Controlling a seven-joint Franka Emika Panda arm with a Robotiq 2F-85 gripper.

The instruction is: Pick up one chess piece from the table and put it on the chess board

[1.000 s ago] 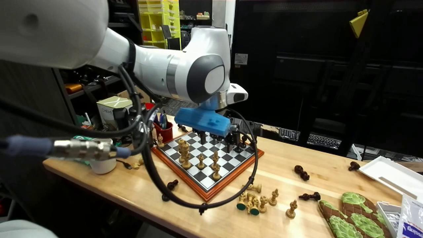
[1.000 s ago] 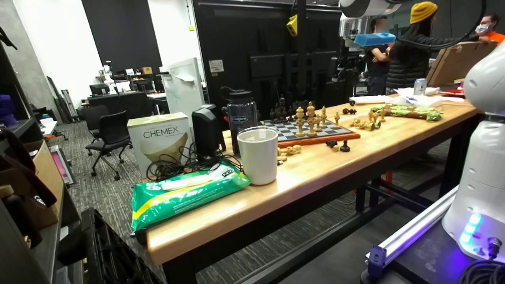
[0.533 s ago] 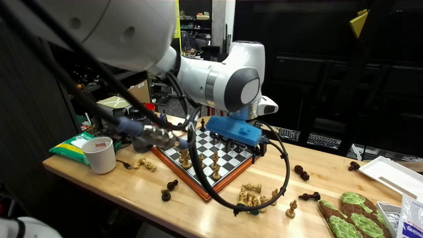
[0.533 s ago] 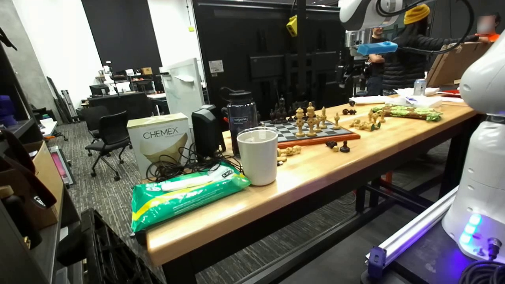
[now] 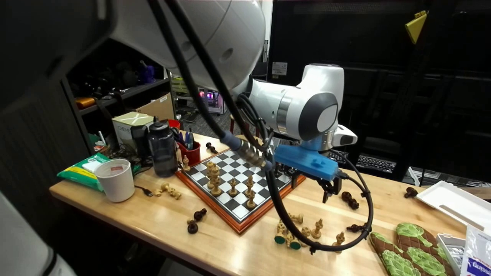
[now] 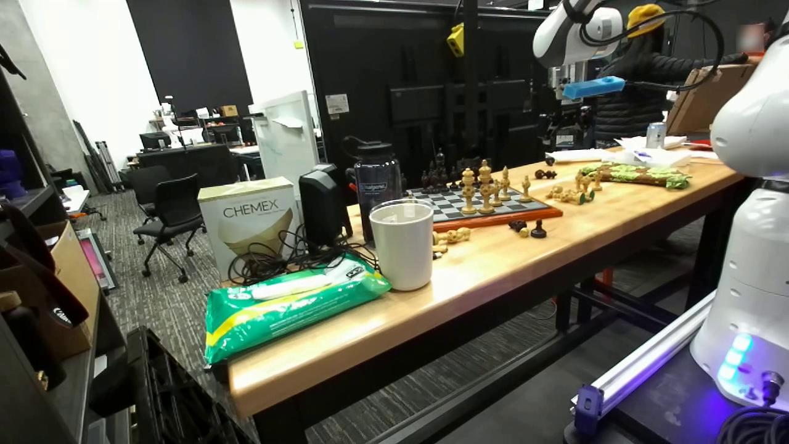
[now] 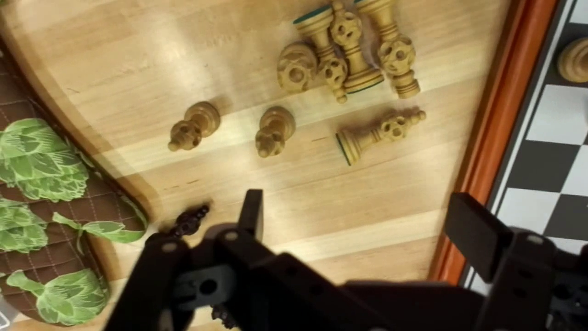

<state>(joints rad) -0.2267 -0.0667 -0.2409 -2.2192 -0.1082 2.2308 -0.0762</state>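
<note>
"Wrist view: where did the loose chess pieces [image 7: 347, 30] of pale carved wood lie?"

"On the long light-brown wooden table [image 5: 161, 216], near the square black-and-white checkered chess board [image 5: 207, 198] with its reddish-brown wooden frame. Some lay clustered; two stood upright, farther from the board. Loose dark-brown pieces [image 5: 347, 196] were spread around it too. Which one the task meant, I couldn't tell."

"And the black two-fingered gripper [image 7: 365, 223]?"

"Released. Its flat black pads [image 7: 477, 235] stood wide apart, with tabletop showing between them and one pad overlapping the board's frame in that view. In an exterior view the gripper hung above the table, beside the board."

"What stood on the board itself?"

"Carved pale-wood pieces [image 6: 486, 185] and dark pieces [image 6: 436, 179], upright. In an exterior view a thick black cable [image 5: 326, 247] and a flat blue block [image 5: 307, 161] hid part of it."

"And farther out?"

"Past the pale cluster, well apart from the board, lay a brown quilted cloth [image 5: 422, 257] with green leaf print. A dark bottle [image 5: 163, 151] with a black cap and a red pen cup [image 5: 191, 156] stood just beside the board; a white cylindrical cup [image 5: 117, 182] stood farther from it."
</note>
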